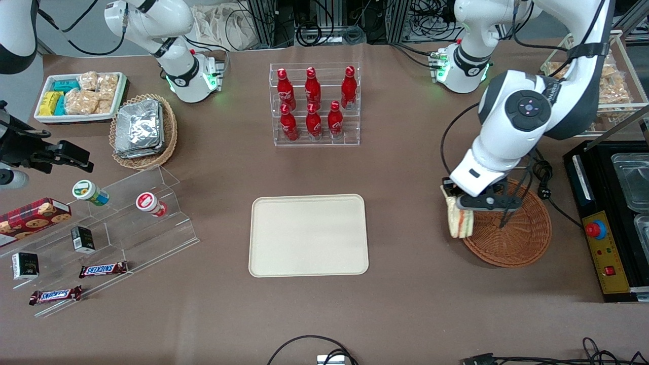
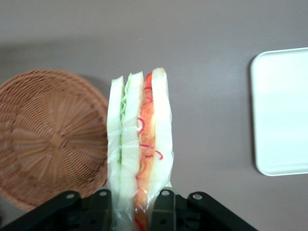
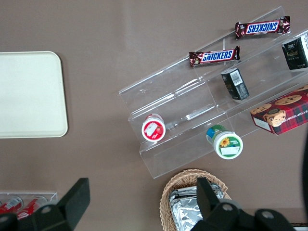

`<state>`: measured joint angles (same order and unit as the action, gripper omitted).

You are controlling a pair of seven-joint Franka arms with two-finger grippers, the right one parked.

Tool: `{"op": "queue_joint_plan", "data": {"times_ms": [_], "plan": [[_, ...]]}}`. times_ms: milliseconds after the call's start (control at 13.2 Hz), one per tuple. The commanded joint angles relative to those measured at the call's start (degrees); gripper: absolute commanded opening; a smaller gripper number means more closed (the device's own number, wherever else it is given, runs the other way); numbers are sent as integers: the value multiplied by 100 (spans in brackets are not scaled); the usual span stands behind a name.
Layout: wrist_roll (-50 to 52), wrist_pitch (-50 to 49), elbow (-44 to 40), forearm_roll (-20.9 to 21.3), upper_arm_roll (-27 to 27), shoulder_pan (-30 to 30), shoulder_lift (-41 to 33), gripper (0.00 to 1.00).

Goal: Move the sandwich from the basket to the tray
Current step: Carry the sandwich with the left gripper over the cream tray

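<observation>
Gripper (image 2: 137, 204) fingers clamp the sandwich (image 2: 139, 144) upright above the basket (image 2: 48, 139) rim; the tray (image 1: 308, 235) lies toward the parked arm

A brown table (image 1: 405, 177) is evenly lit from above. Cables (image 1: 324, 30) and metal framing (image 1: 263, 20) are seen along its edge.

Red-brown woven basket (image 1: 517, 238) — cream tray (image 1: 308, 235).
</observation>
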<state>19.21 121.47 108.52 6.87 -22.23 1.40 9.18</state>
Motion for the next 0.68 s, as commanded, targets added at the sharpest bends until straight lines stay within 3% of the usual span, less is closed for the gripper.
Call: {"op": "queue_joint_plan", "data": {"times_ms": [0,604], "plan": [[467,-141,-664,183,-316,9,461,16],[1849,-853,-2026,1404,-1362,-8,1797,14]]}}
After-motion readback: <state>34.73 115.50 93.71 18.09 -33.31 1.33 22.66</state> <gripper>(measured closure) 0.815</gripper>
